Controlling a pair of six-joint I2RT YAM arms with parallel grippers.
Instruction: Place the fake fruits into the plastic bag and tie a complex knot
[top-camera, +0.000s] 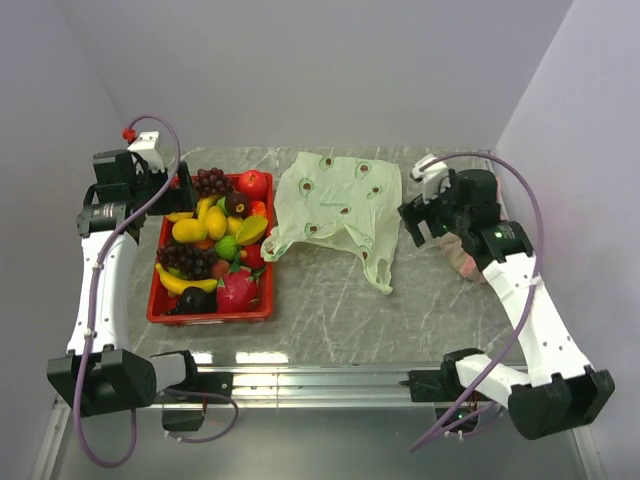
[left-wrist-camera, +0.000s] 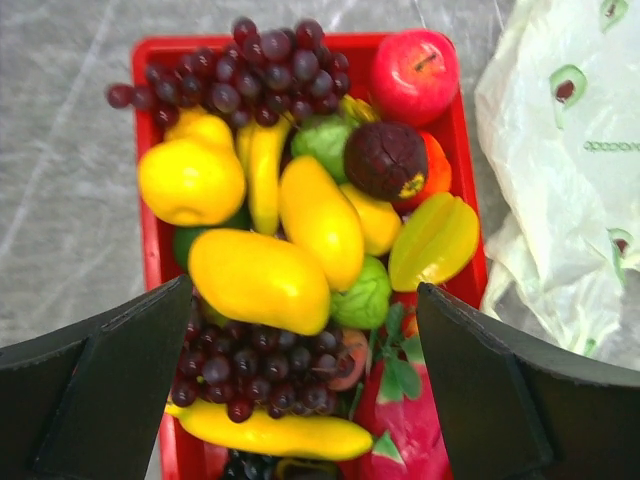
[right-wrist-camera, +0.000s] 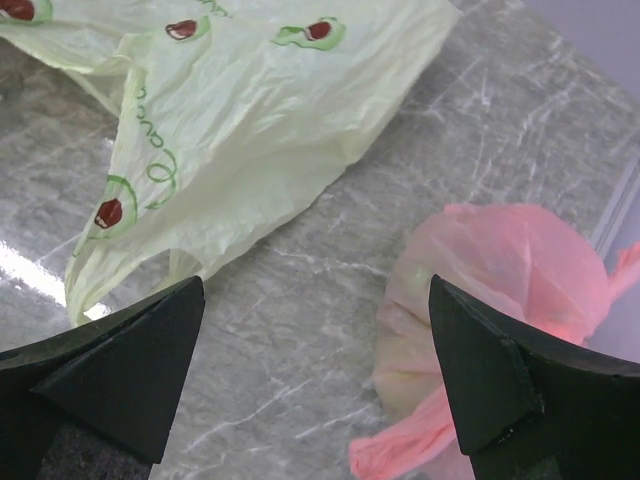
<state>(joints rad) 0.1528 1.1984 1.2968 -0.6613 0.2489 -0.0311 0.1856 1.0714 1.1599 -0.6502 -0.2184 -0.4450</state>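
Left tool is hanging wide open and empty over the fake fruits, which are all sitting piled in the red tray on the desk. Right tool is gaping open too, gripping nothing, just off the plastic bag, which is lying flat beside the tray, pink bag nearby. I'd be grabbing the top mango across its narrow side, squeezing gently since it's looking slippery.
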